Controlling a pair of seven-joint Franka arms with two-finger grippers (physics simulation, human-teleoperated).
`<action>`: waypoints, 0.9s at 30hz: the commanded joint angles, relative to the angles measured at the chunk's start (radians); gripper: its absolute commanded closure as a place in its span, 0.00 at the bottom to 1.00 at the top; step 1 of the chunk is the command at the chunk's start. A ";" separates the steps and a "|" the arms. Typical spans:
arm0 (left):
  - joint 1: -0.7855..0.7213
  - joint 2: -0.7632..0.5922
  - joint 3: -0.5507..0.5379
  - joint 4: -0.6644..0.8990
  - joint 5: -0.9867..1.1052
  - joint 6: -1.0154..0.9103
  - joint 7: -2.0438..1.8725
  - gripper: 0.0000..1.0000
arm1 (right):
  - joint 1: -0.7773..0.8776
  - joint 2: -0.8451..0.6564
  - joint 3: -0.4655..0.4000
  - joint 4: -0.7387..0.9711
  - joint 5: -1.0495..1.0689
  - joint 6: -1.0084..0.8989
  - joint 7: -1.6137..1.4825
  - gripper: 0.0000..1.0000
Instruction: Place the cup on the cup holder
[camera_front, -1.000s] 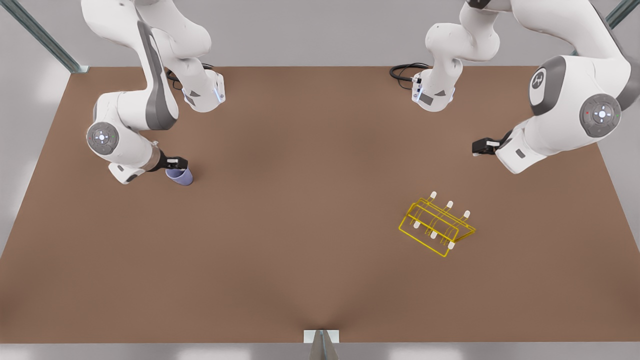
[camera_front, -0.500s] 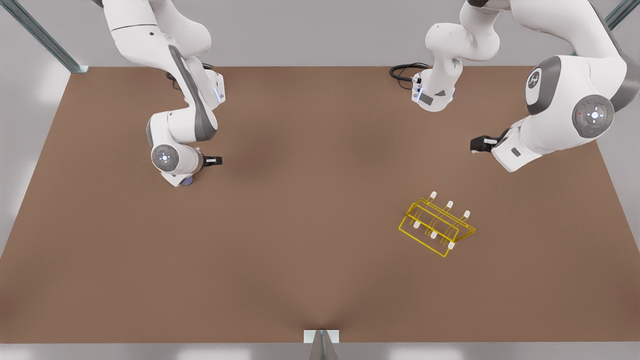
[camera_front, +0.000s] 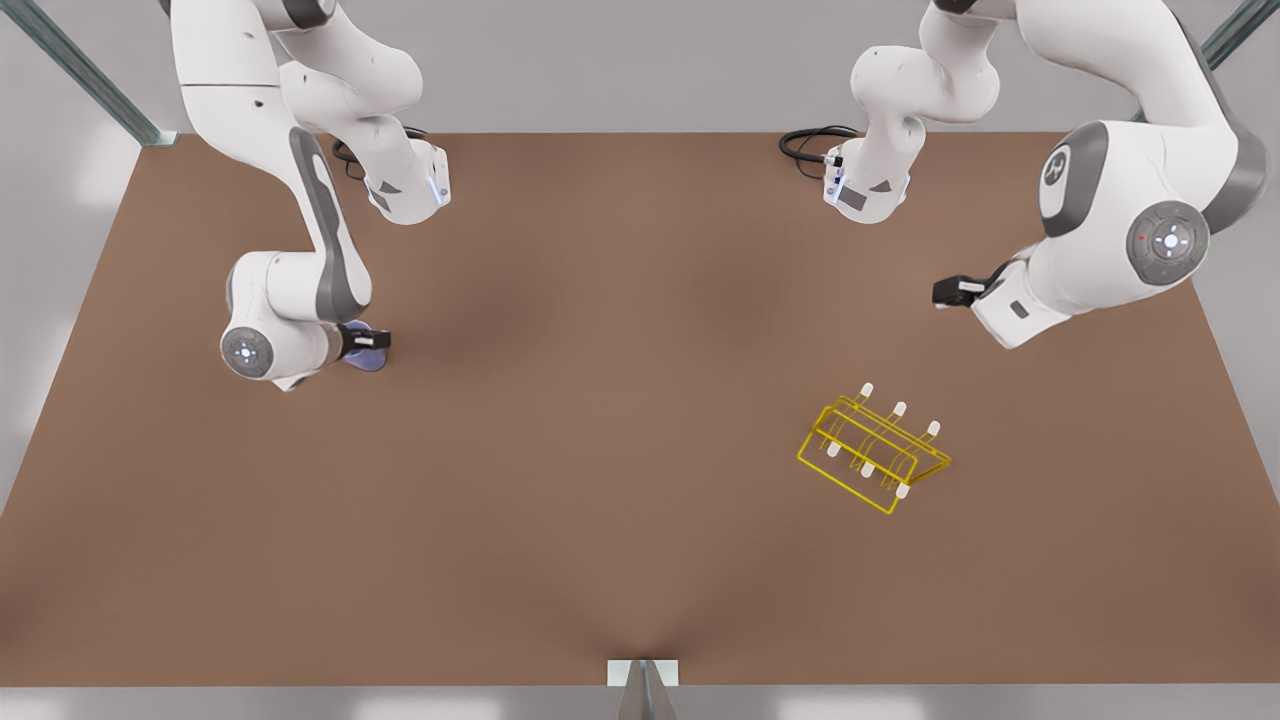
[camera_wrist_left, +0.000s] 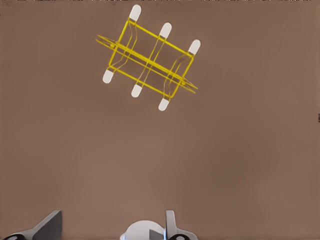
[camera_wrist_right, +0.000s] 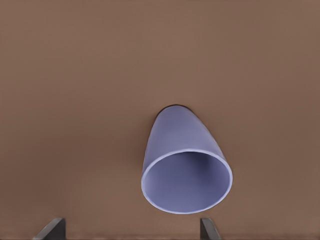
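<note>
Swinging back beside the cup (camera_wrist_right: 185, 165), our right gripper (camera_front: 370, 340) is hanging open, unclenched; we're closing next. Left gripper (camera_front: 945, 292) is waiting open, well apart from the cup holder (camera_wrist_left: 148, 62).

The right wrist view looks down on the lavender-blue cup (camera_wrist_right: 186, 170), which stands on the brown table (camera_wrist_right: 75, 90) with its open mouth facing the camera and its narrower base farther away, toward twelve o'clock. The right gripper (camera_wrist_right: 130, 231) hangs above it with its two dark fingertips (camera_wrist_right: 50, 229) spread wide apart. They sit at about seven and five o'clock of the cup's rim, neither touching it.
</note>
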 joint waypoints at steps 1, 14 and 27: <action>0.000 -0.003 0.000 0.003 0.000 0.007 0.001 0.00 | 0.005 -0.005 -0.002 -0.030 0.001 0.075 -0.133 0.00; -0.003 0.003 0.000 0.003 0.004 0.007 -0.001 0.00 | 0.020 0.027 0.007 -0.170 0.001 0.351 -0.136 0.00; -0.003 0.006 0.003 0.005 0.006 0.010 0.001 0.00 | 0.036 0.014 0.067 -0.145 0.027 0.429 -0.133 0.79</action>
